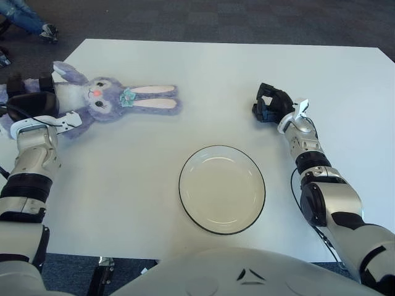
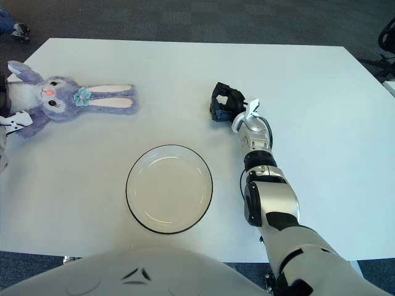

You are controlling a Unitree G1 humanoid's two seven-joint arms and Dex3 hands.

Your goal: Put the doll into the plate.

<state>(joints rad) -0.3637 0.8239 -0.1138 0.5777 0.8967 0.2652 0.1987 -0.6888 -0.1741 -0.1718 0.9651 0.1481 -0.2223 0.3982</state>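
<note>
Purple plush fur marks the doll, a long-eared rabbit lying flat on the white table at its far left corner, ears stretched toward the middle of the table and a small blue bow beside its face. My left hand is at the doll's body, at the table's left edge; the dark fingers show against the plush there, but I cannot tell whether they actually close on it or only lie beside it. My right hand is over on the right half of the table, well apart from the doll, its fingers curled in together and holding nothing. Between both hands, nearer to me, sits the white plate with its dark rim, nothing in it.
</note>
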